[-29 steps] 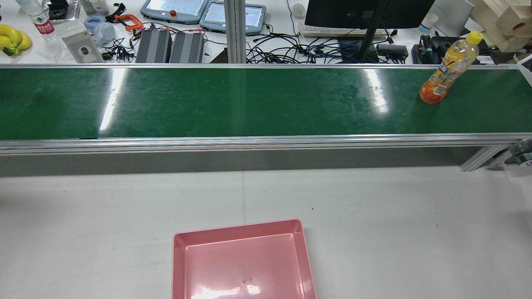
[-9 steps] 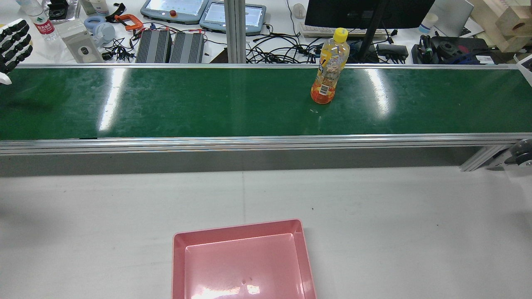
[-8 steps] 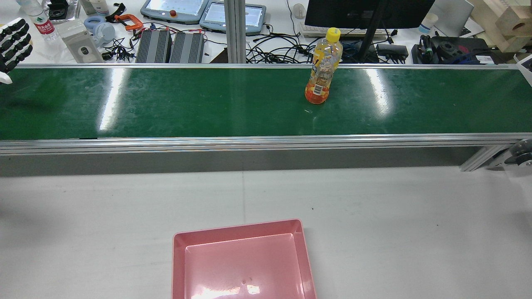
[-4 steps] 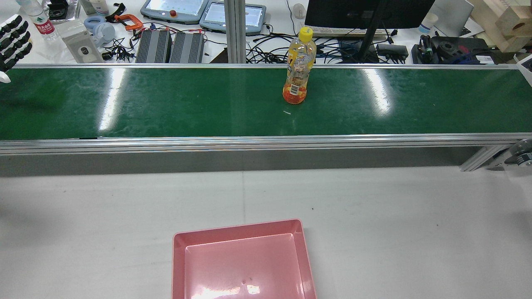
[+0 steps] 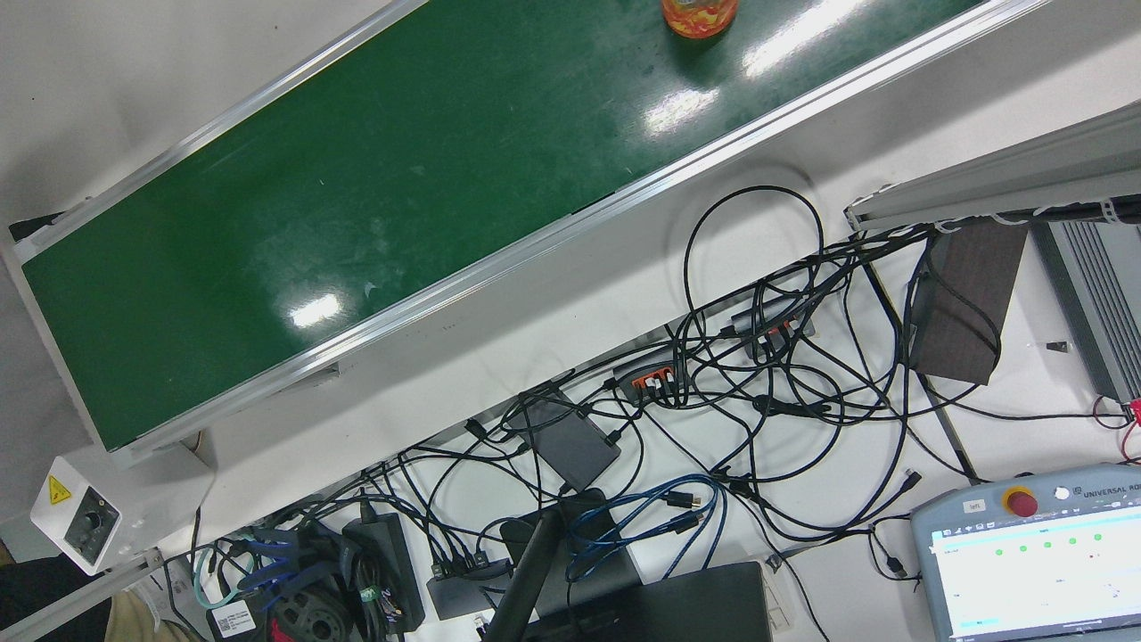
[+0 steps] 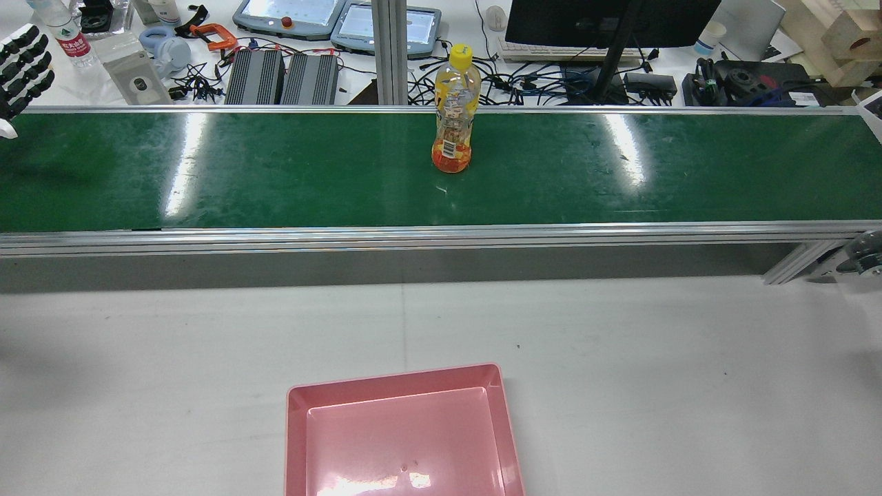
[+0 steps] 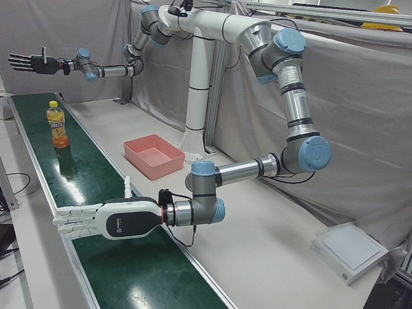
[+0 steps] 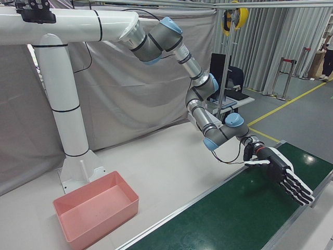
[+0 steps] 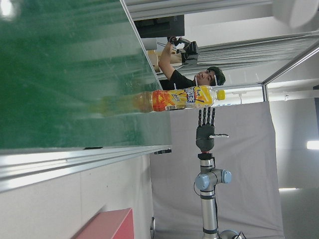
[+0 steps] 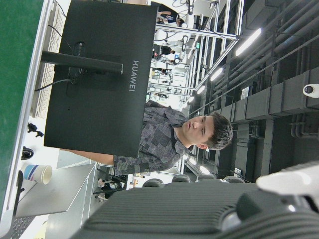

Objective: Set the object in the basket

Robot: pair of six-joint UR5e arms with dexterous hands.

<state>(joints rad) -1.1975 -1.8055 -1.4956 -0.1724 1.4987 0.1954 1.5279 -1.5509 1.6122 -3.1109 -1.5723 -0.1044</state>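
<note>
A juice bottle (image 6: pixel 453 114) with a yellow cap stands upright on the green conveyor belt (image 6: pixel 275 172), near its middle. It also shows in the front view (image 5: pixel 700 13), the left-front view (image 7: pixel 56 124) and the left hand view (image 9: pixel 179 98). The pink basket (image 6: pixel 393 375) sits empty on the white table, nearer the robot. My left hand (image 6: pixel 17 72) is open, fingers spread, over the belt's left end, far from the bottle; it also shows in the left-front view (image 7: pixel 96 219). My right hand (image 8: pixel 281 174) is open over the belt's other end.
Beyond the belt lies a cluttered desk with cables (image 6: pixel 475 76), a monitor (image 6: pixel 606 21) and teach pendants (image 6: pixel 289 14). The robot's white pedestal (image 7: pixel 199 129) stands behind the basket. An operator (image 10: pixel 184 134) sits behind the monitor.
The bottle has ridden the belt leftward from its right end to near the middle. My left hand came into view at the left edge and has stayed almost still since.
</note>
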